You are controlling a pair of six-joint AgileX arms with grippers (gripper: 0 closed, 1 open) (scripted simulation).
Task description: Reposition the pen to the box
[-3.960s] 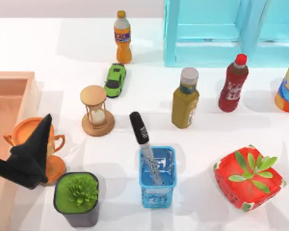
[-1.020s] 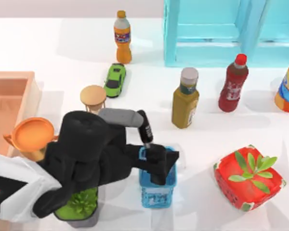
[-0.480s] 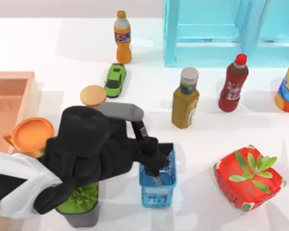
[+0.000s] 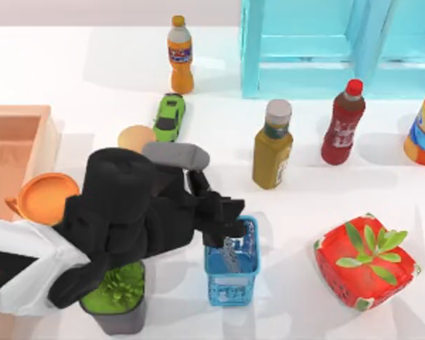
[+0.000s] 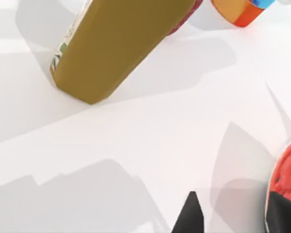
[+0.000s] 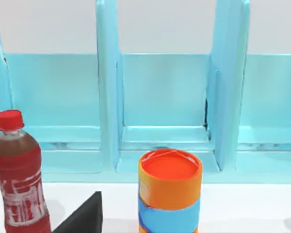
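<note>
One gripper is at work: the left gripper point(image 4: 223, 219) is held over the rear rim of the blue cup point(image 4: 231, 276), where the pen point(image 4: 229, 256) stands slanted inside, presumably so the fingers can reach its hidden cap end; whether they are pinching it or spread cannot be told. Well left of the blue cup, the box point(image 4: 44, 134) is kept open-topped to receive it. The right arm is parked facing the turquoise shelf point(image 6: 165, 97).

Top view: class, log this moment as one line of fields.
left tool: over blue cup | pen: standing in cup | box: holds no pen | step: grasping
</note>
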